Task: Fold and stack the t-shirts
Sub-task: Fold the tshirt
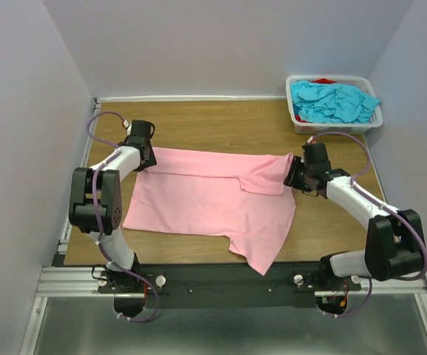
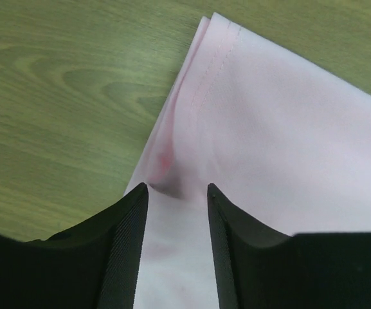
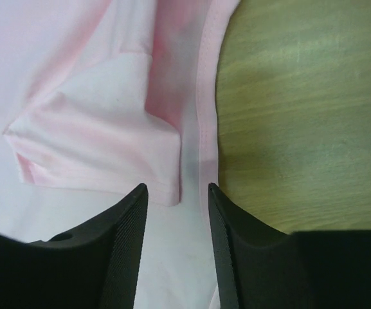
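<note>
Pink shirt lies on the worktop, apart from the basket. Our right tool and left tool hang parted, gripping nothing, at its corners nearest and farthest from the basket. Snag cloth backing off and we'd wreck the fold.

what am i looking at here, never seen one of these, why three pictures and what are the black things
These are two robot arms bolted at the near edge of a wooden table. The wide picture looks down from above and behind them; the other two come from a camera on each wrist, so the black prongs at the bottom are that arm's own fingers. A pink t-shirt lies spread on the table, partly folded. The left gripper sits at the shirt's left corner, the right gripper at its right edge beside a sleeve. Both are open: cloth lies between the fingers but is not pinched. At the far right a white basket holds turquoise shirts.
</note>
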{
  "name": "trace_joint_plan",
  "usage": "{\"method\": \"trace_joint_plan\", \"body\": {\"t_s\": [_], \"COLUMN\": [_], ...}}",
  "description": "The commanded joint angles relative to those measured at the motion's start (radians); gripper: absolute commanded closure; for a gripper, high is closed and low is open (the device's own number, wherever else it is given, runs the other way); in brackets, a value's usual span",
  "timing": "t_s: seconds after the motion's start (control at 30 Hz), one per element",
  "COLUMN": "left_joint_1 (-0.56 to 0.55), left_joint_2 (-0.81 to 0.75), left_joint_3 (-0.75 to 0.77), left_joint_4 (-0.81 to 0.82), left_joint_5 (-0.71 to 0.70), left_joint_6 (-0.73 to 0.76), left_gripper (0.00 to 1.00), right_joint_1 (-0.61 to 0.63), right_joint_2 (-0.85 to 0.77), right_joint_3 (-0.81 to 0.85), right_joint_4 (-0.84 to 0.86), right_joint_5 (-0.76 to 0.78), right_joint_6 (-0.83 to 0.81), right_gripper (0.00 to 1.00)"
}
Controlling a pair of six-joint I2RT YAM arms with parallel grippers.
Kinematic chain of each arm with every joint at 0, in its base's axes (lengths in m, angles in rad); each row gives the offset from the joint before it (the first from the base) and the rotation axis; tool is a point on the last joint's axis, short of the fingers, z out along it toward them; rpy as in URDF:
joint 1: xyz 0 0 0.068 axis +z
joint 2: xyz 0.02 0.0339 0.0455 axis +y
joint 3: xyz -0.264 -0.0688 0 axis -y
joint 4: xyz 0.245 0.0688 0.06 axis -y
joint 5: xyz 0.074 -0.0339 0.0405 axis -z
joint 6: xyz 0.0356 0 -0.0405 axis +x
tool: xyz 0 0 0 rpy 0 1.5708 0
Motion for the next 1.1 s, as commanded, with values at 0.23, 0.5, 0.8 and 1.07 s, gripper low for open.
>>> {"method": "trace_joint_plan", "body": {"t_s": [0.23,0.5,0.8,1.07], "left_joint_1": [0.004,0.004,0.006,0.007], "left_joint_2": [-0.185,0.004,0.205,0.272], "left_joint_3": [0.023,0.161,0.278,0.277], "left_joint_4": [0.024,0.072,0.073,0.073], "left_joint_5": [-0.038,0.012,-0.001,-0.027], "left_joint_6": [-0.023,0.008,0.023,0.033], "left_gripper": [0.49,0.59,0.67,0.72], "right_joint_1": [-0.046,-0.127,-0.139,-0.141], "right_joint_2": [0.113,0.244,0.348,0.422], "right_joint_3": [0.191,0.214,0.270,0.287], "right_joint_4": [0.018,0.212,0.276,0.295], "right_joint_5": [0.062,-0.053,-0.145,-0.176], "right_joint_6": [0.049,0.145,0.166,0.176], "right_gripper": [0.49,0.52,0.57,0.61]}}
